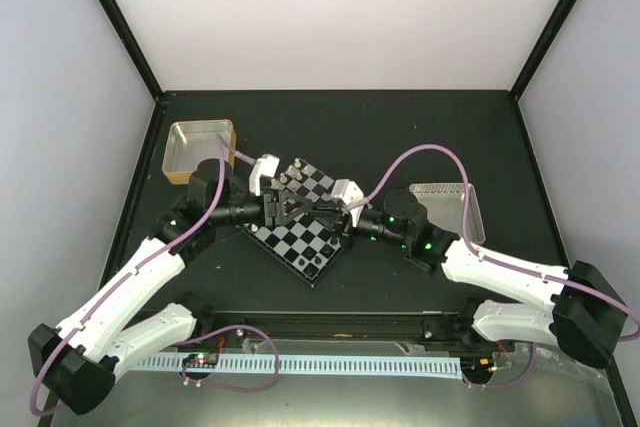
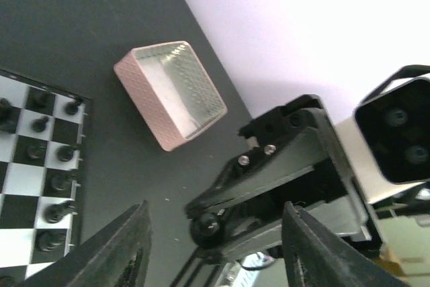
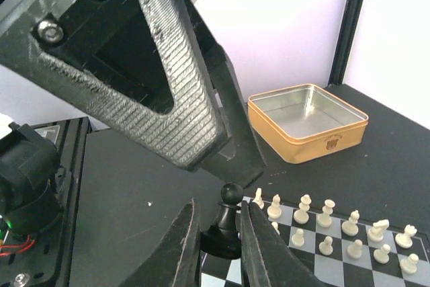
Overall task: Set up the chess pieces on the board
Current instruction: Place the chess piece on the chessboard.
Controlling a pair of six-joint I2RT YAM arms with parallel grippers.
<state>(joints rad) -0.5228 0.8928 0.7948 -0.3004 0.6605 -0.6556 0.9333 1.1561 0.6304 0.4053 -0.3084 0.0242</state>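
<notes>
Black pawn [image 3: 232, 194] pinched in my right end effector [image 3: 220, 223], at the edge of the board [image 3: 306, 263], white pieces [image 3: 327, 212] just right of it; my left end effector [image 2: 215, 233], spread, hangs close ahead, so a bump could knock it loose

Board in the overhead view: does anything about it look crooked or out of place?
Yes: the board lies turned cornerwise, like a diamond, rather than square to the edges of the table. Nothing on it looks spilled or broken.
</notes>
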